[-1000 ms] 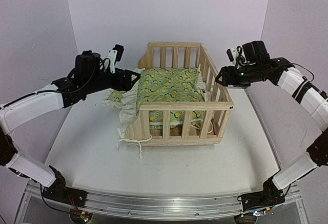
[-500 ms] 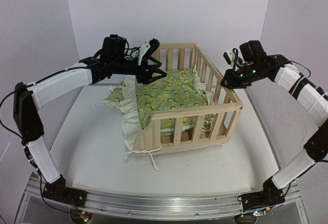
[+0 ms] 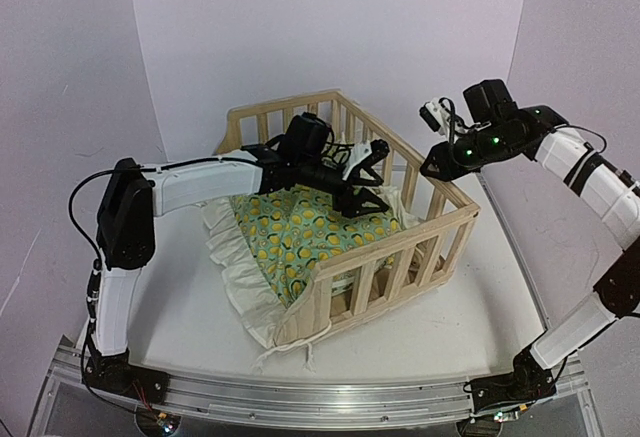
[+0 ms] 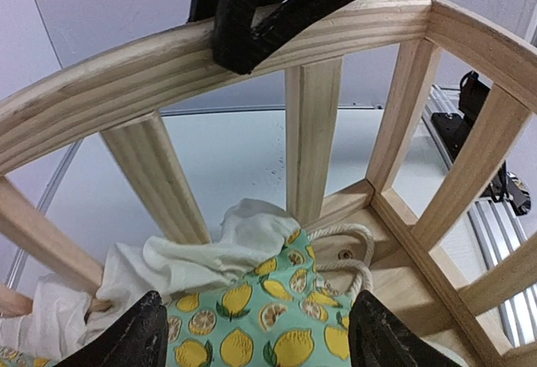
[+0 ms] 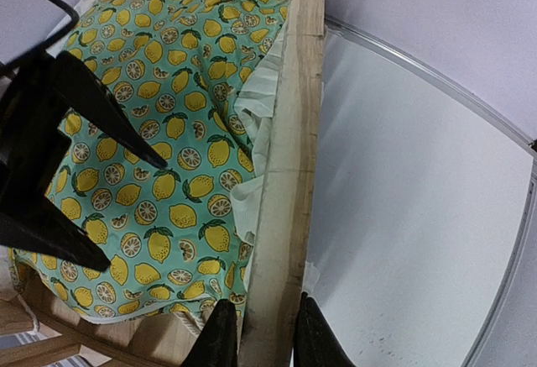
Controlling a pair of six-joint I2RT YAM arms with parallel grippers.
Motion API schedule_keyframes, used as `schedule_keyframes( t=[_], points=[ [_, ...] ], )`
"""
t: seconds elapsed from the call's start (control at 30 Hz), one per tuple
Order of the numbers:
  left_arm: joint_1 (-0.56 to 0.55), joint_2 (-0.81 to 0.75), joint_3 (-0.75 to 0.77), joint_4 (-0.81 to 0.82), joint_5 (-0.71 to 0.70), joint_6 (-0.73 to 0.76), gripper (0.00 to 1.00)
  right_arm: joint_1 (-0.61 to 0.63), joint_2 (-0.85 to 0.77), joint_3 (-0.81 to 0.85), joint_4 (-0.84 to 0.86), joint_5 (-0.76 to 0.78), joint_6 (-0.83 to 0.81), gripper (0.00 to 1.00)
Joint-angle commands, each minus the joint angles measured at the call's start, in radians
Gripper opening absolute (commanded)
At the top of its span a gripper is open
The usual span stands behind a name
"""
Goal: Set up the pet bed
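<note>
The pet bed (image 3: pixel 400 249) sat skewed on the white tabletop (image 3: pixel 180 327), one corner turned toward the arms. At its open left side the cream ruffle (image 3: pixel 235 279) spilled out over the low edge and onto the tabletop. The left arm reached in over that side. The left gripper (image 3: pixel 370 175) hung inside the frame just above the lemon-print cushion (image 3: pixel 300 239), its jaws spread wide and holding nothing. From its wrist camera the far slats stood close ahead, with a white cord (image 4: pixel 357 254) looped on the bare wood past the cushion's corner. On the right, the right gripper (image 5: pixel 262 335) had its jaws drawn in narrow on the bed's top rail (image 5: pixel 285 132), one finger on each face of the wood. The cushion lay just inside that rail.
</note>
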Motion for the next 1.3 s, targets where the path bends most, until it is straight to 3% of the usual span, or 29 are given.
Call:
schedule_keyframes(
  t=[0.0, 0.37, 0.6, 0.77, 0.87, 0.97, 1.17, 1.27],
  points=[
    [-0.047, -0.037, -0.076, 0.232, -0.148, -0.089, 0.77, 0.066, 0.020, 0.054, -0.008, -0.245, -0.141, 0.00],
    [-0.151, 0.008, -0.155, 0.259, -0.524, -0.072, 0.81, 0.066, -0.028, 0.014, -0.004, -0.221, -0.087, 0.00],
    [-0.158, -0.020, -0.230, 0.214, -0.610, 0.003, 0.75, 0.066, -0.048, -0.004, -0.004, -0.217, -0.088, 0.00],
    [-0.160, -0.020, -0.201, 0.105, -0.619, 0.049, 0.53, 0.066, -0.048, -0.017, 0.000, -0.225, -0.094, 0.00],
    [-0.158, -0.055, -0.205, 0.104, -0.586, 0.015, 0.23, 0.066, -0.053, -0.027, 0.007, -0.217, -0.097, 0.00],
    [-0.149, -0.111, -0.243, 0.171, -0.549, -0.039, 0.01, 0.066, -0.062, -0.042, 0.017, -0.204, -0.096, 0.00],
    [-0.057, -0.314, -0.504, 0.444, -0.400, -0.273, 0.00, 0.066, -0.086, -0.092, 0.066, -0.183, -0.067, 0.00],
    [0.005, -0.384, -0.617, 0.503, -0.377, -0.357, 0.00, 0.067, -0.100, -0.114, 0.095, -0.182, -0.051, 0.00]
  ],
)
